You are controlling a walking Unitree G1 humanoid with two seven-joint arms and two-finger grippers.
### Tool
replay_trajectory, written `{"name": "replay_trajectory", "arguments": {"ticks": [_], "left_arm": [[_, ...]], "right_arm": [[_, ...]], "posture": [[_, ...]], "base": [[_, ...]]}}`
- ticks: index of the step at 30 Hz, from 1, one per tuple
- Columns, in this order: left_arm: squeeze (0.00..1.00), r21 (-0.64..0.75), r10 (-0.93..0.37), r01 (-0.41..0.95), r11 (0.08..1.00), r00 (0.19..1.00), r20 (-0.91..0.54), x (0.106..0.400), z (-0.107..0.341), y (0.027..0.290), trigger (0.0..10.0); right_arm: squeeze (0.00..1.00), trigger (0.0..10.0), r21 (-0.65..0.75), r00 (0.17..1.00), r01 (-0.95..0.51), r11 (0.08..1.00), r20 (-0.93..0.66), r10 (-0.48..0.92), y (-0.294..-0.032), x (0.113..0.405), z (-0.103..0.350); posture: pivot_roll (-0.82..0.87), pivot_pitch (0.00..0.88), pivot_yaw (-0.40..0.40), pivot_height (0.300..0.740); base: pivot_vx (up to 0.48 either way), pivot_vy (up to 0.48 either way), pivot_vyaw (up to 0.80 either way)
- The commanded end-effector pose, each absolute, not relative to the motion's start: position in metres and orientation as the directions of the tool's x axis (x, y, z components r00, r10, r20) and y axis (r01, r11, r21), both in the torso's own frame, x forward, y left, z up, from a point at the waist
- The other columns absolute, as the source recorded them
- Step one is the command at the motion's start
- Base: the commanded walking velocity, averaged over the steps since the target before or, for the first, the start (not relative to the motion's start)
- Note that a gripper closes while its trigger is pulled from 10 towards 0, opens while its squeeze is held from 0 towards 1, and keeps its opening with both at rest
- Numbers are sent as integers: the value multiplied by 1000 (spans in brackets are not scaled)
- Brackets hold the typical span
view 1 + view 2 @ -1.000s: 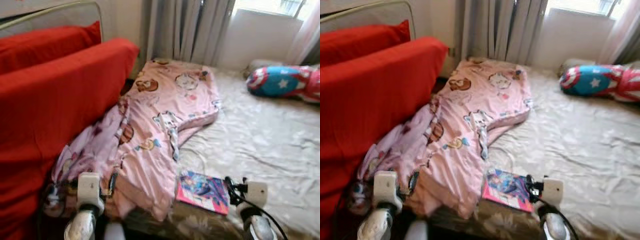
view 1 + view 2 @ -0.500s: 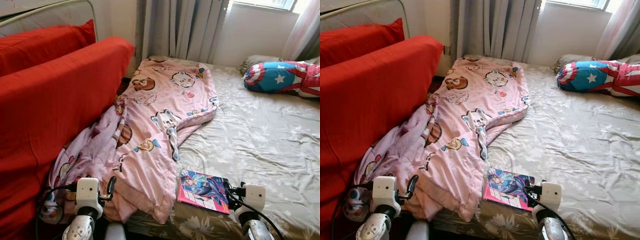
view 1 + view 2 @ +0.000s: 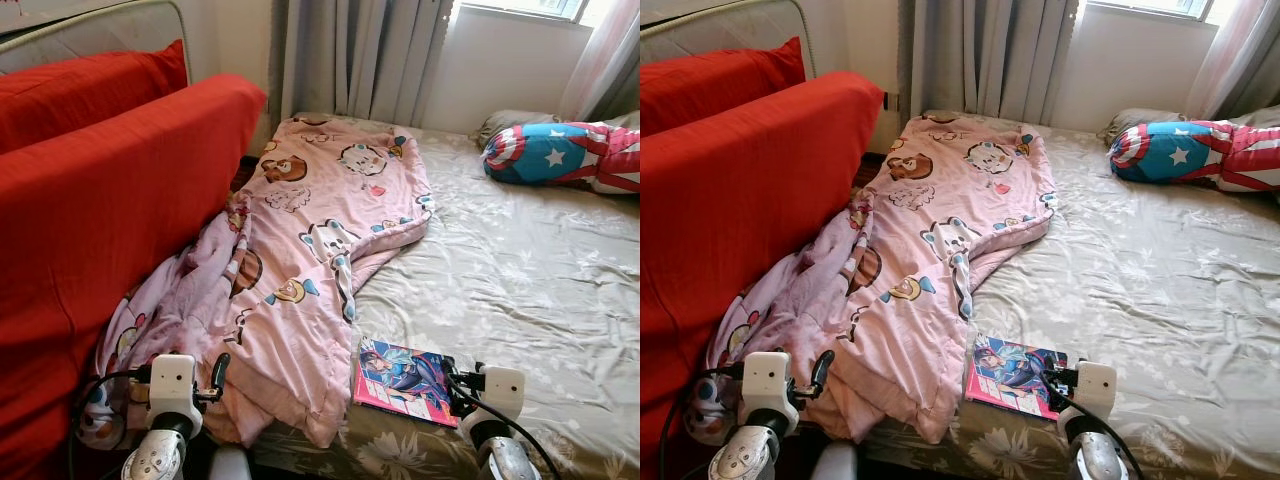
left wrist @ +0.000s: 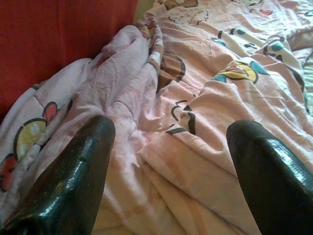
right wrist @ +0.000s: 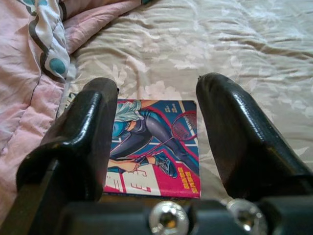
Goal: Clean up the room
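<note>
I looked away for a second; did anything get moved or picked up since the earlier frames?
Nothing was grasped or released. Only the camera shifted and the blur cleared. The right gripper stays open over the book; the left gripper stays open over the pink blanket. The star pillow and red cushions lie as before.

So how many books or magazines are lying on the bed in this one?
1. A single comic book lies flat on the sheet at the bed's near edge, beside the pink blanket, just ahead of the open right gripper. More could be hidden under the blanket.
</note>
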State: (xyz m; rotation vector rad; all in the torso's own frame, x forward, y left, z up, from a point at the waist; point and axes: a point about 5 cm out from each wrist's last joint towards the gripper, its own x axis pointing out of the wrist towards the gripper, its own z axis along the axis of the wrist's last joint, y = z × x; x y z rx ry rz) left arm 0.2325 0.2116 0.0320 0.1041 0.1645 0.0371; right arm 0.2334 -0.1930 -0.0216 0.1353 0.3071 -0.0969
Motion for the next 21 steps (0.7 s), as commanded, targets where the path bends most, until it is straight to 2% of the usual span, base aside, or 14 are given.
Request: {"name": "replay_trajectory", "arguments": {"ticks": [1, 4, 21], "left_arm": [[0, 94, 45, -31, 995, 986, -158, 234, 35, 213, 10000], [0, 92, 43, -28, 995, 986, -158, 235, 36, 213, 10000], [0, 77, 30, -18, 997, 987, -161, 239, 39, 210, 10000]], "right_arm": [[0, 10000, 117, 947, 130, 985, -309, -88, -195, 233, -22], [0, 10000, 120, 947, 137, 983, -309, -94, -195, 234, -22], [0, 10000, 112, 941, 161, 981, -318, -118, -199, 233, -23]], "posture": [[99, 0, -113, 640], [98, 0, -108, 640], [98, 0, -102, 640]], "base": [[0, 0, 0], [0, 0, 0], [293, 0, 0]]}}
